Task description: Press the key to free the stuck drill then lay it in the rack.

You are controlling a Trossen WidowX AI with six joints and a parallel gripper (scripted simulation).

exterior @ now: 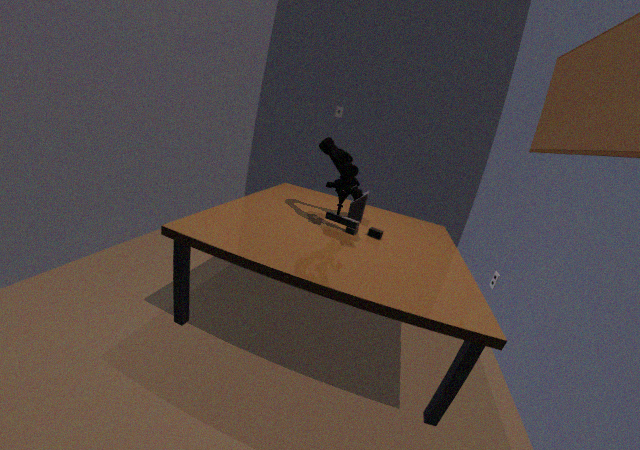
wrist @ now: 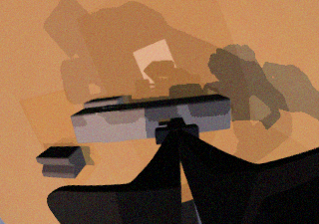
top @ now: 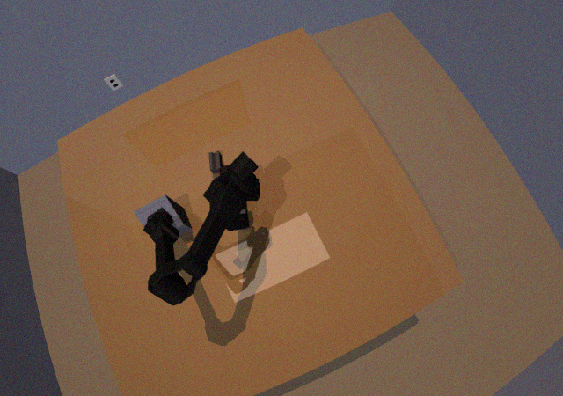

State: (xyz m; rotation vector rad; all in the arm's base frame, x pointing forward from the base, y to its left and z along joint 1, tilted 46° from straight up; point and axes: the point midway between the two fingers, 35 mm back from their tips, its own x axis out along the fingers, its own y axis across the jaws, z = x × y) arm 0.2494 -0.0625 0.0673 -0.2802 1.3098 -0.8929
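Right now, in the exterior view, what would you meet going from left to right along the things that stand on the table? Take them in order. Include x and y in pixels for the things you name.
the long dark bar (exterior: 334,216) (wrist: 107,126) → the pale upright panel (exterior: 357,209) → the small dark block (exterior: 375,233) (wrist: 61,161) (top: 215,161)
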